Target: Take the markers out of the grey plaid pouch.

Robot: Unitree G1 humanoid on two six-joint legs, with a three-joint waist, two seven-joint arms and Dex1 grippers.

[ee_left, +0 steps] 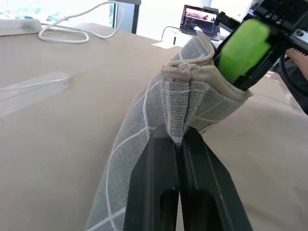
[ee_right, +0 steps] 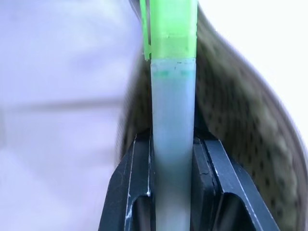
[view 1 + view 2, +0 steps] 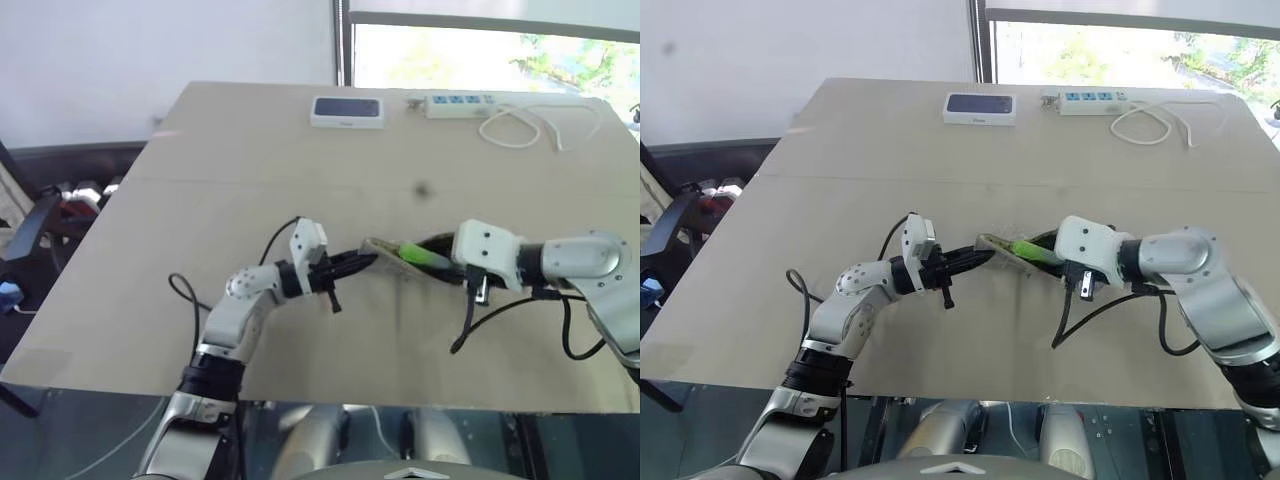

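Note:
The grey plaid pouch (image 1: 144, 130) hangs just above the table at its near middle, mouth facing my right arm. My left gripper (image 1: 179, 144) is shut on the pouch's seam edge and holds it up. A bright green marker (image 2: 172, 96) sticks out of the pouch's tan-lined mouth (image 3: 385, 250). My right gripper (image 2: 172, 144) is shut on the marker's pale barrel, with the green cap (image 1: 243, 43) end still between the pouch's lips. In the eye views the marker (image 3: 422, 256) bridges the pouch and the right gripper (image 3: 1045, 252).
At the table's far edge lie a white-edged dark box (image 3: 347, 110) and a white power strip (image 3: 460, 102) with a looped white cable (image 3: 525, 125). Black cables hang from both wrists over the near table. A dark chair (image 3: 40, 215) stands off the left edge.

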